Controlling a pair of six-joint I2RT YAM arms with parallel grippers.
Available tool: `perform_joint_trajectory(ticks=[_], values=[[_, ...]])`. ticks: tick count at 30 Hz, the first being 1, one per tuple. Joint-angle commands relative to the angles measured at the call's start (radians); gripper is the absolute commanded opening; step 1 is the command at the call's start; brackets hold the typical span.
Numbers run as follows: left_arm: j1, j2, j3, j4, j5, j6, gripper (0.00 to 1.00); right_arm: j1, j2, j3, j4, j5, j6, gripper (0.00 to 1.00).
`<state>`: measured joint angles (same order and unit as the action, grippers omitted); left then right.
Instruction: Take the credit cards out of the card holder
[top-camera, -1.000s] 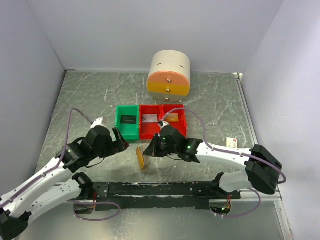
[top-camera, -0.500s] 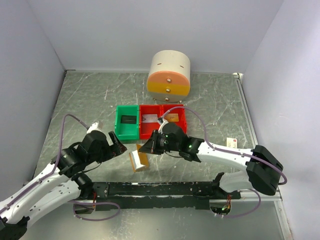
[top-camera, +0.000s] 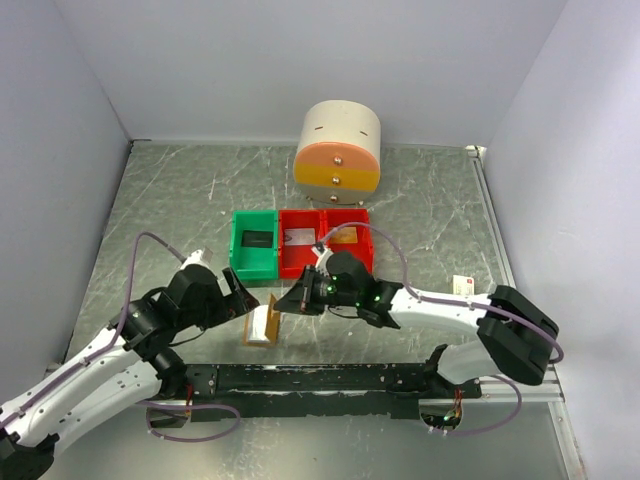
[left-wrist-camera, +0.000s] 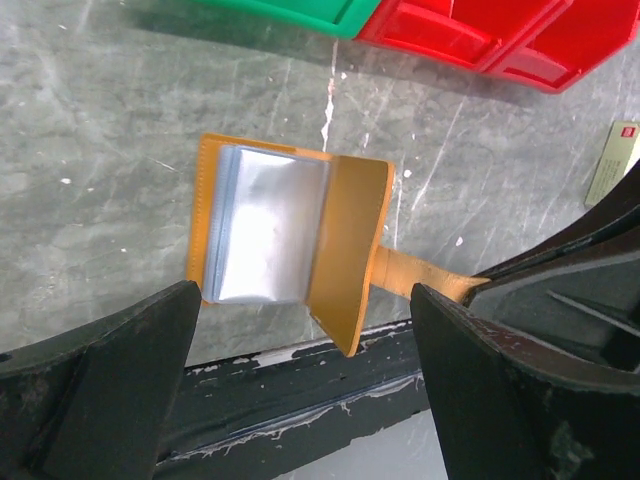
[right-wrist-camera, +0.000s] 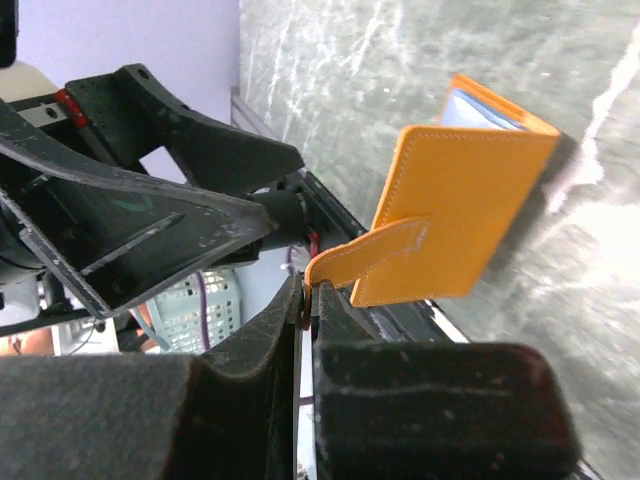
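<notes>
The right gripper clamps the strap of the open card holder, while the left gripper hangs over it with jaws wide apart.

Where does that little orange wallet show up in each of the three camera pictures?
Top external: card holder low, left of centre.
Left wrist: centre, pale inside showing.
Right wrist: upper right, orange outside showing.
Shared landmark: the right gripper pinching its strap.

Top view high, facing down, wrist views close, right seemingly sideways, all sharing card holder
</notes>
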<state>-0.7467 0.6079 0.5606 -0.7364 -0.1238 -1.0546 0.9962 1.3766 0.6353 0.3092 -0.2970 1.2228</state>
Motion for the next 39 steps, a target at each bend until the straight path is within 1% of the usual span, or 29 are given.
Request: perform_joint_trajectory(ticks=[1,3,6,8,10,12,14,19,20,22,26,28,30,31,35,39], values=[[0.01,0.007,-0.021,0.131,0.106,0.012,0.98,-0.04,-0.09,-0.089,-0.029,0.06,-0.002,0.0],[0.01,0.029,-0.014,0.157,0.139,0.024,0.98,-0.084,-0.114,-0.151,-0.044,0.037,-0.001,0.0],[0.009,0.065,0.001,0.18,0.189,0.051,0.98,-0.138,-0.151,-0.251,-0.003,-0.003,-0.008,0.0],[0.009,0.08,0.0,0.189,0.196,0.059,0.98,-0.166,-0.153,-0.278,-0.028,-0.018,-0.034,0.0],[0.009,0.087,-0.019,0.226,0.209,0.056,0.98,-0.178,-0.148,-0.279,-0.074,-0.025,-0.076,0.0],[0.01,0.108,-0.016,0.285,0.23,0.048,0.99,-0.179,-0.148,-0.275,-0.151,0.008,-0.102,0.0],[0.009,0.138,0.0,0.335,0.256,0.056,0.97,-0.178,-0.16,-0.281,-0.187,0.031,-0.109,0.0],[0.009,0.228,-0.021,0.289,0.196,0.116,0.97,-0.181,-0.212,-0.298,-0.273,0.128,-0.13,0.0],[0.011,0.247,-0.025,0.289,0.185,0.122,0.98,-0.18,-0.212,-0.297,-0.28,0.129,-0.138,0.0],[0.009,0.282,-0.035,0.322,0.207,0.133,0.98,-0.181,-0.202,-0.3,-0.272,0.114,-0.15,0.0],[0.01,0.32,-0.062,0.387,0.241,0.123,0.96,-0.181,-0.201,-0.339,-0.228,0.105,-0.111,0.0],[0.01,0.334,-0.031,0.327,0.246,0.136,0.95,-0.181,-0.211,-0.345,-0.22,0.105,-0.105,0.0],[0.009,0.338,0.005,0.261,0.217,0.148,0.95,-0.181,-0.217,-0.347,-0.21,0.103,-0.125,0.0],[0.009,0.335,0.002,0.262,0.225,0.155,0.95,-0.18,-0.212,-0.349,-0.197,0.086,-0.152,0.0],[0.01,0.327,-0.073,0.354,0.286,0.158,0.94,-0.18,-0.17,-0.314,-0.304,0.105,-0.258,0.0],[0.01,0.296,-0.157,0.431,0.311,0.084,0.91,-0.181,-0.1,-0.288,-0.321,0.073,-0.308,0.0]])
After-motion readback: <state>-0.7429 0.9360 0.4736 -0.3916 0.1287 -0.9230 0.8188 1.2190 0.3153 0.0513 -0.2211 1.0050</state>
